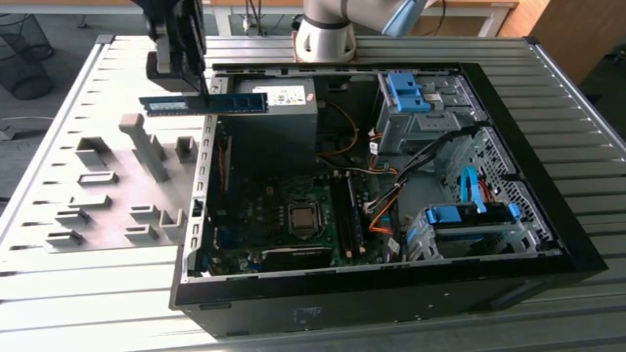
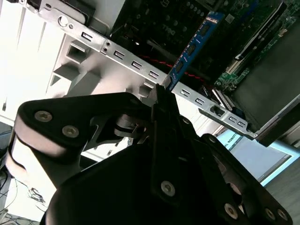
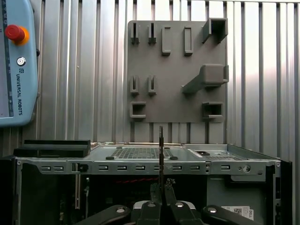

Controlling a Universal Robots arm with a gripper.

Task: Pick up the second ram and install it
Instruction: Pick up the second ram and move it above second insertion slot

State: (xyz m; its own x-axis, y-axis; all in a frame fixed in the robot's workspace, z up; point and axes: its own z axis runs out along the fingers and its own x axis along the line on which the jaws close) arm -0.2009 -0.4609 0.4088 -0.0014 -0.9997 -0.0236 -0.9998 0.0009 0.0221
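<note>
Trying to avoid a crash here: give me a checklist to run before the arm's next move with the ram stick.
1. Grip: jaws shut on the second ram, stick level in the exterior view: ok.
2. Clear of the grey holder plate: stick is in the air, apart from it: ok.
3. Over the black slots: stick hangs above the case wall at the exterior view's left: not ok.
4. Lined up with the slots: stick lies crosswise to them: not ok.
5. Slot latches open: cannot tell.
6. Cables off the slots: cannot tell.
</note>
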